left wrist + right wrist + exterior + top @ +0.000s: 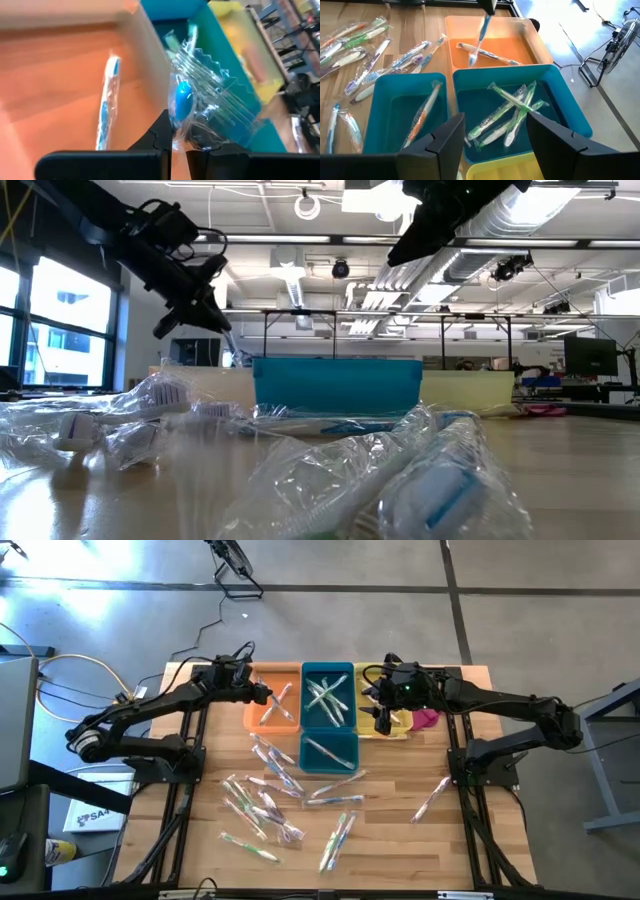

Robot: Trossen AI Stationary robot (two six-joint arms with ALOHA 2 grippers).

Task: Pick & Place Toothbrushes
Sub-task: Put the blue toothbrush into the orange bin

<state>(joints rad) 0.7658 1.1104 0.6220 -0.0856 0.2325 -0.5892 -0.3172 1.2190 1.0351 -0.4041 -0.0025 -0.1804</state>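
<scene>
wrapped toothbrushes [420,480] lying up front; our left gripper [268,692] is pinching a blue toothbrush [181,100] over the orange bin [262,716], right gripper [382,712] hanging open.

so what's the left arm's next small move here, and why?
Probably open the left tool and drop the clear-wrapped blue toothbrush. It is shut on that brush, which hangs over the orange plastic bin, where one wrapped brush already lies. The right tool waits open near the teal bins.
</scene>
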